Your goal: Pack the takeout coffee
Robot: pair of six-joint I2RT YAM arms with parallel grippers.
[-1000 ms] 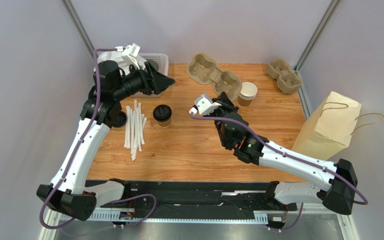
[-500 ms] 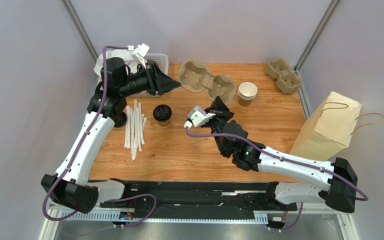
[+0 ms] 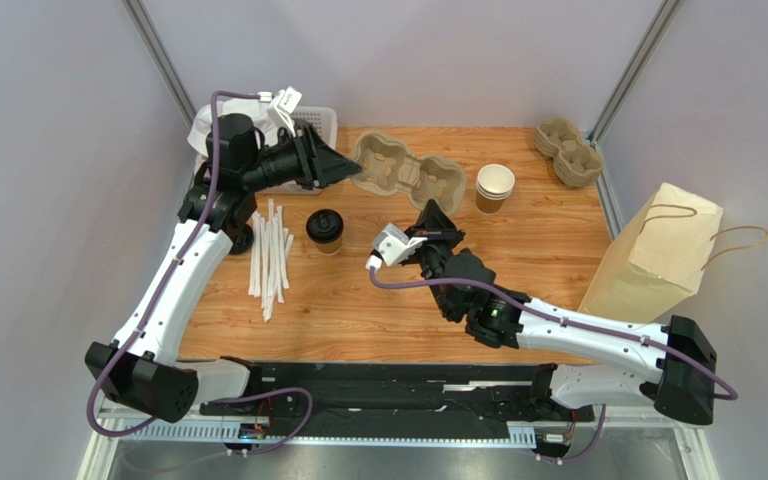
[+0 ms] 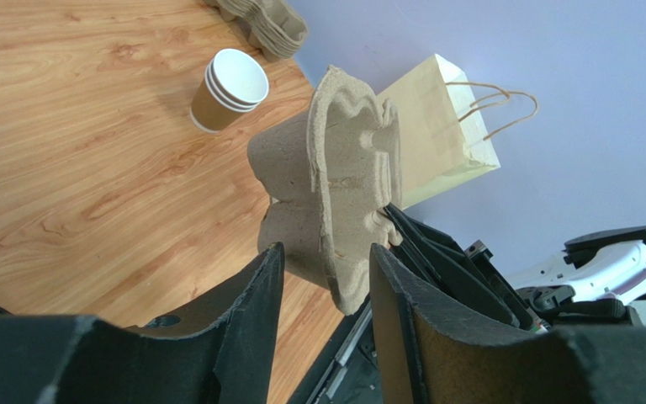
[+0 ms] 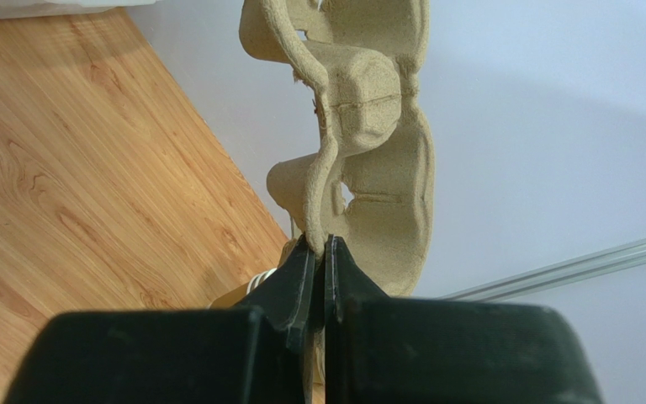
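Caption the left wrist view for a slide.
Left end effector straddles the end of the pulp cup tray; stacked paper cups and paper bag beyond.

A robotics lab test cell — two white robot arms [image 3: 183, 275] [image 3: 578, 325] mounted on a black rail [image 3: 408, 385] at the edge of a wooden bench [image 3: 378, 300], boxed in by plain grey panels [image 3: 408, 50] on aluminium posts [image 3: 158, 55].

Coffee [image 3: 324, 229] right of straws [image 3: 270, 255]; tray [image 3: 408, 172] behind; bag [image 3: 658, 255] far right.
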